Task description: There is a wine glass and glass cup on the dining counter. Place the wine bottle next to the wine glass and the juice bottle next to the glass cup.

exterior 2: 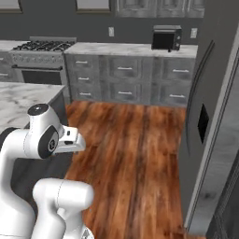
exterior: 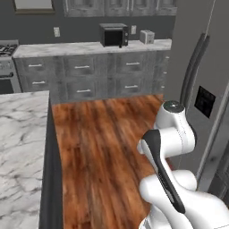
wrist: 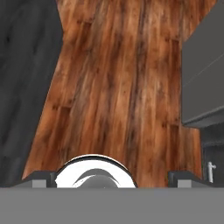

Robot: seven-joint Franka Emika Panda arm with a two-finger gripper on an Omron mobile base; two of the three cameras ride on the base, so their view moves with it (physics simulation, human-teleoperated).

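At the far left of the left base view, a corner of the dining counter (exterior: pixel 20 147) was seen: a white marble slab with grey veins over a dark base, its visible stretch bare. The same slab was seen at the left edge of the right base view, behind the arm's upper joint. Behind it, against the dark back wall, a stove (exterior 2: pixel 39 56) was set at the left end of a run of grey drawer cabinets (exterior: pixel 89 76) under a pale marble worktop. On that worktop, a black microwave (exterior: pixel 113 35) was placed, and just to its right a small silver toaster (exterior: pixel 146 36).

Between the dining counter and the cabinets, a wooden floor (exterior: pixel 107 147) of reddish-brown planks was laid. In the hand view this floor was looked down on, with the dark side of the counter base along the left.

The white arm was folded close over its base, low in both base views. The gripper (wrist: pixel 112 177) was shown in the hand view, its two dark fingertips (wrist: pixel 43 178) set far apart at the bottom corners, so the jaws were spread wide, with nothing between them.

On the right, a tall grey refrigerator (exterior 2: pixel 210 121) with long dark handles was stood.
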